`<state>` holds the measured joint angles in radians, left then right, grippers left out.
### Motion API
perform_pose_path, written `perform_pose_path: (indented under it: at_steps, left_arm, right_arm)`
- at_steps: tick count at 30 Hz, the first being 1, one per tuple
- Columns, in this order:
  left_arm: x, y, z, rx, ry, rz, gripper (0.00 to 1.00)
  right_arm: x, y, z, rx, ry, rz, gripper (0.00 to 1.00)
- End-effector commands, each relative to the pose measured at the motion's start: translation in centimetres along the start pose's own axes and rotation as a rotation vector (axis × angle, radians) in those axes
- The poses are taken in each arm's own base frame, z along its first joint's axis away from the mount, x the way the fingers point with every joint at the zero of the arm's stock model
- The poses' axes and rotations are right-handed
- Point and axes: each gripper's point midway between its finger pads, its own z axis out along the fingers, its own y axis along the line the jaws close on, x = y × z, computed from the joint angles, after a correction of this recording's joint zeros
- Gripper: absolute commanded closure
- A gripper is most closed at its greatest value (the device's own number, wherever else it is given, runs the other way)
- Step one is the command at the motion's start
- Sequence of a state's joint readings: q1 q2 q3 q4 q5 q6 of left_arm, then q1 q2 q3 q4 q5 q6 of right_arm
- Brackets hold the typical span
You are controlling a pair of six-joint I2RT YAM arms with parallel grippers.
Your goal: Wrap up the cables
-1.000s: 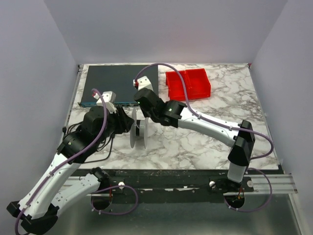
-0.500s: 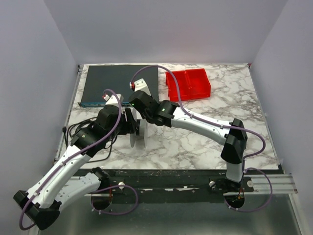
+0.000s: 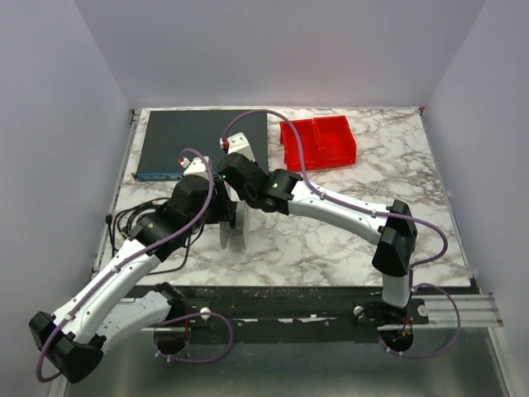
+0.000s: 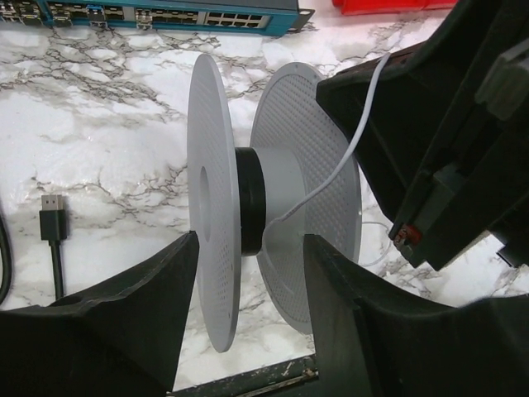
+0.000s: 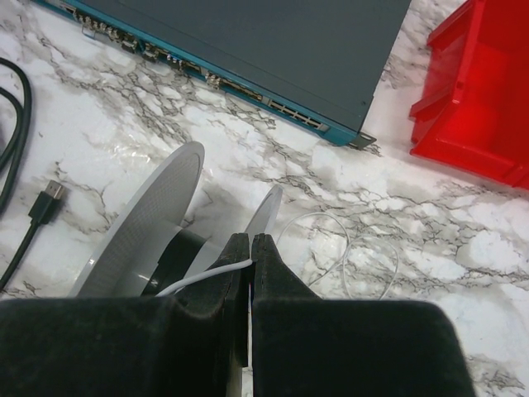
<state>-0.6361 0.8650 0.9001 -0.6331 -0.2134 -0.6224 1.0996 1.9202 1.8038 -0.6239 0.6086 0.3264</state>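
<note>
Pinching cable tight in right jaws; straddling spool with left jaws apart. Risks toppling it or slipping loops off if tugged sideways.

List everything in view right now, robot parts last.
spool: one, pale grey flanges and black hub, standing on edge mid-table
cable: one, thin white, from the spool hub to the right gripper, with a slack loop on the table
network switch: one, dark top and teal front, far left
bins: two, red, side by side at the far centre
cords: black, count unclear, left side; one ends in a plug
table: one, white marble
left gripper: open, fingers on either side of the spool
right gripper: shut on the cable
</note>
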Motion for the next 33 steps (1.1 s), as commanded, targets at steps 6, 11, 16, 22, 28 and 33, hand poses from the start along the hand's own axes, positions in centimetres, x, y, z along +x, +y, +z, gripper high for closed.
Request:
perform_pose_path:
  at_steps: [6,11,16,22,28,33]
  left_arm:
    - [0.3,0.9,1.4,-0.048,-0.026,-0.029,0.51]
    - [0.8,1.3,1.9,-0.059,-0.018,-0.034,0.57]
    - [1.0,1.3,2.1,-0.063,-0.014,-0.034,0.64]
    - [1.1,1.5,2.2,-0.069,-0.013,-0.036,0.82]
    - [0.7,1.4,1.9,-0.069,-0.021,-0.03,1.0]
    - [0.1,1.0,1.5,-0.048,-0.033,-0.014,1.0]
  right_arm:
    - [2.5,0.9,0.7,-0.005,0.071,-0.016,0.99]
    - [3.1,0.9,0.9,0.001,0.086,-0.02,0.99]
    - [3.7,0.8,1.1,0.009,0.098,-0.024,0.99]
    - [4.1,0.8,1.2,0.011,0.106,-0.026,0.99]
    - [4.2,0.8,1.2,0.012,0.106,-0.024,0.99]
    - [3.8,0.2,0.9,0.033,0.087,-0.018,0.85]
